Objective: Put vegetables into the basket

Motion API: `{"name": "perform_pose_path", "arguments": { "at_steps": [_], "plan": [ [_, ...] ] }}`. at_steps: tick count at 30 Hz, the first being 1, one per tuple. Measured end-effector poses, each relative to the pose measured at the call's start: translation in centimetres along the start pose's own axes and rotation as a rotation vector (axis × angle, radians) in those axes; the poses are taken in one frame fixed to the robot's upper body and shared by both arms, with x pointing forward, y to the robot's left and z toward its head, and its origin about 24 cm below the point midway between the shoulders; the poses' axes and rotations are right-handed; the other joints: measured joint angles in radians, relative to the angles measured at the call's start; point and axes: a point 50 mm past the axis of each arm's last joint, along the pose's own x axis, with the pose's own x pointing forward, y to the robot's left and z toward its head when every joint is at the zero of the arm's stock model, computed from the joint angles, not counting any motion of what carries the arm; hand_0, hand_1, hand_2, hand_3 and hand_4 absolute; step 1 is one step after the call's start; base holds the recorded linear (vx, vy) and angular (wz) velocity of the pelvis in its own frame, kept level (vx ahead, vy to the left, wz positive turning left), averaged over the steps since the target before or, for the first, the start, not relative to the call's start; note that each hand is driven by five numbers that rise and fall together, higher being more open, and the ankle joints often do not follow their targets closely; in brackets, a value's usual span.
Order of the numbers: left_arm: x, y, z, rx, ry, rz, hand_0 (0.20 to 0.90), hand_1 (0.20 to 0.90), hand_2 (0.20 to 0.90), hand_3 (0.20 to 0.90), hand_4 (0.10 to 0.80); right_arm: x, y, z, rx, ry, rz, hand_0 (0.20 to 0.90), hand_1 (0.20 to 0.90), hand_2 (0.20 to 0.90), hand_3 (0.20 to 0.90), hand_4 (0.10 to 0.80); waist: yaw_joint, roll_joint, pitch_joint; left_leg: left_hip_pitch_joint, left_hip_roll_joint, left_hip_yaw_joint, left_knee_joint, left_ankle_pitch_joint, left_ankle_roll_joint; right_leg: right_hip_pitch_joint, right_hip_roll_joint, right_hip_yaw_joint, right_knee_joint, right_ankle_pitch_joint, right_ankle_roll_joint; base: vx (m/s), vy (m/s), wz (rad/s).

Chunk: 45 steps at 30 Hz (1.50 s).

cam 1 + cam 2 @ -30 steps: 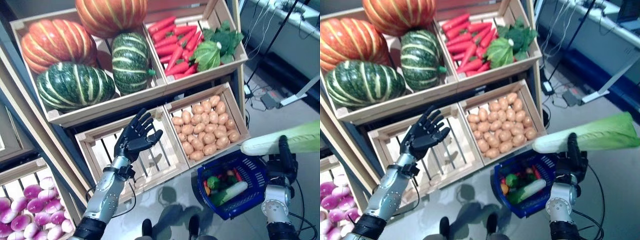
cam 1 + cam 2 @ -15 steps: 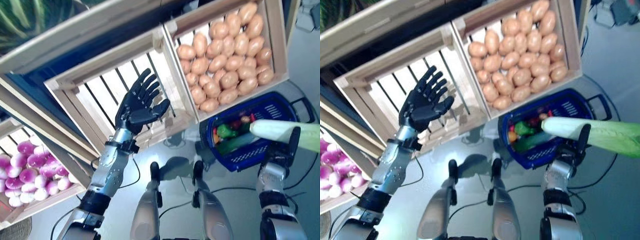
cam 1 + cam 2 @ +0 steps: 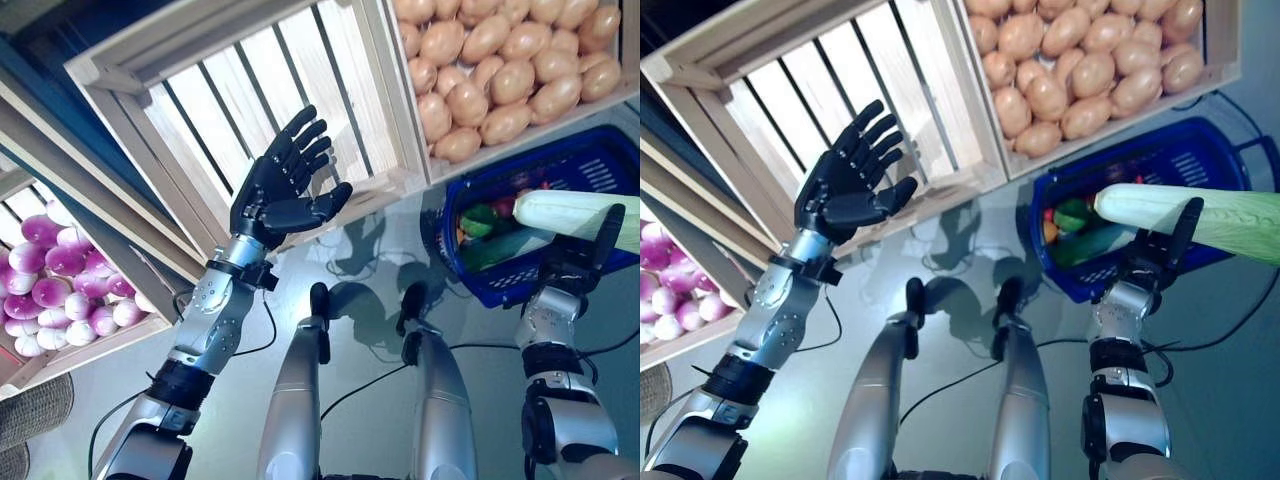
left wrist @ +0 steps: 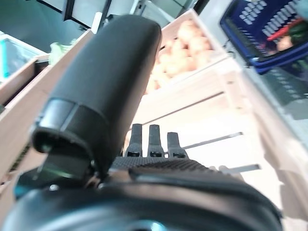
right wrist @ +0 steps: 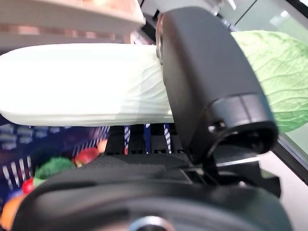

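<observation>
My right hand (image 3: pixel 1152 258) is shut on a long pale cabbage (image 3: pixel 1185 212) with a white stem and green leaf, thumb (image 5: pixel 207 82) lying across it. The cabbage (image 3: pixel 572 212) hangs level, its white end over the blue basket (image 3: pixel 1082 286) on the floor. Inside the basket lie a green pepper (image 3: pixel 1070 214), another long cabbage and small red and orange pieces. At the left, my left hand (image 3: pixel 276 196) is raised, open and holding nothing, in front of an empty wooden crate (image 3: pixel 250 105); its fingers (image 4: pixel 149 138) stand straight.
A crate of potatoes (image 3: pixel 500 70) sits above and beyond the basket. A lower crate of purple turnips (image 3: pixel 50 300) is at the far left. Grey floor lies between the crates and the basket.
The whole view has swung downward, so the upper shelves are out of sight. The cabbage's white end now sits further over the basket. My left hand keeps its open pose.
</observation>
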Motion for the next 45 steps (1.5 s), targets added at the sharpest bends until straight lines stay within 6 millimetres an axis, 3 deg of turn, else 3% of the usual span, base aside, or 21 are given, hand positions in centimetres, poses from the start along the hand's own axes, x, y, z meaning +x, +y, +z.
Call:
{"name": "perform_pose_path", "arguments": {
  "at_steps": [6, 10, 14, 20, 21, 22, 45],
  "plan": [
    [0.6, 0.2, 1.2, 0.034, -0.029, -0.01, 0.9, 0.9, 0.9, 0.9, 0.8, 0.3, 0.1, 0.4, -0.053, -0.015, -0.055, 0.3, 0.3, 0.3, 0.3, 0.4, 0.0, 0.002, 0.0, -0.11, 0.001, 0.005, 0.161, -0.065, 0.01, -0.116, -0.02, 0.028, 0.157, -0.052, 0.002, 0.005, -0.011, -0.04],
    [1.0, 0.1, 1.6, 0.037, -0.043, -0.007, 0.9, 0.9, 0.9, 0.9, 0.8, 0.5, 0.3, 0.0, -0.089, 0.01, -0.086, 0.3, 0.3, 0.3, 0.3, 0.4, 0.003, 0.002, 0.001, -0.179, 0.005, 0.005, 0.219, -0.076, 0.011, -0.186, -0.024, 0.04, 0.21, -0.059, -0.003, 0.015, -0.006, -0.02],
    [1.0, 0.1, 1.6, 0.037, -0.042, -0.003, 0.9, 0.9, 0.9, 0.9, 0.8, 0.4, -0.5, -0.5, -0.121, 0.037, -0.121, 0.3, 0.3, 0.3, 0.3, 0.4, 0.009, 0.002, 0.001, -0.183, 0.002, 0.0, 0.231, -0.079, 0.01, -0.193, -0.026, 0.043, 0.225, -0.063, -0.003, 0.052, -0.018, -0.02],
    [1.1, -0.3, 2.0, 0.023, -0.062, -0.013, 0.9, 0.9, 0.9, 0.9, 0.8, 0.4, 0.0, -0.7, -0.146, 0.033, -0.111, 0.3, 0.3, 0.3, 0.3, 0.4, 0.012, 0.003, 0.001, -0.199, -0.01, -0.022, 0.252, -0.085, 0.005, -0.205, -0.028, 0.042, 0.249, -0.071, -0.005, 0.009, -0.001, 0.01],
    [1.1, -0.4, 2.1, 0.022, -0.067, -0.018, 0.9, 0.9, 0.9, 0.9, 0.8, 0.4, 0.2, -0.7, -0.156, 0.031, -0.109, 0.446, 0.446, 0.446, 0.446, 0.497, 0.012, 0.003, 0.001, -0.202, -0.01, -0.022, 0.257, -0.087, 0.006, -0.209, -0.029, 0.043, 0.255, -0.074, -0.005, 0.0, 0.0, 0.0],
    [1.1, -0.5, 2.2, 0.022, -0.071, -0.022, 0.9, 0.9, 0.9, 0.9, 0.8, 0.4, 0.4, -0.8, -0.174, 0.027, -0.11, 0.9, 0.9, 0.9, 0.9, 0.8, 0.014, 0.003, 0.001, -0.205, -0.01, -0.022, 0.257, -0.087, 0.006, -0.212, -0.029, 0.043, 0.255, -0.074, -0.005, 0.042, 0.01, 0.02],
    [1.1, -0.6, 2.2, 0.018, -0.074, -0.017, 0.9, 0.9, 0.9, 0.9, 0.8, 0.8, 2.9, -0.6, -0.29, -0.042, -0.128, 0.9, 0.9, 0.9, 0.9, 0.8, 0.035, 0.003, 0.001, -0.208, -0.015, -0.031, 0.267, -0.093, 0.004, -0.209, -0.031, 0.038, 0.268, -0.085, -0.008, 0.021, 0.016, 0.0]
  ]
}}
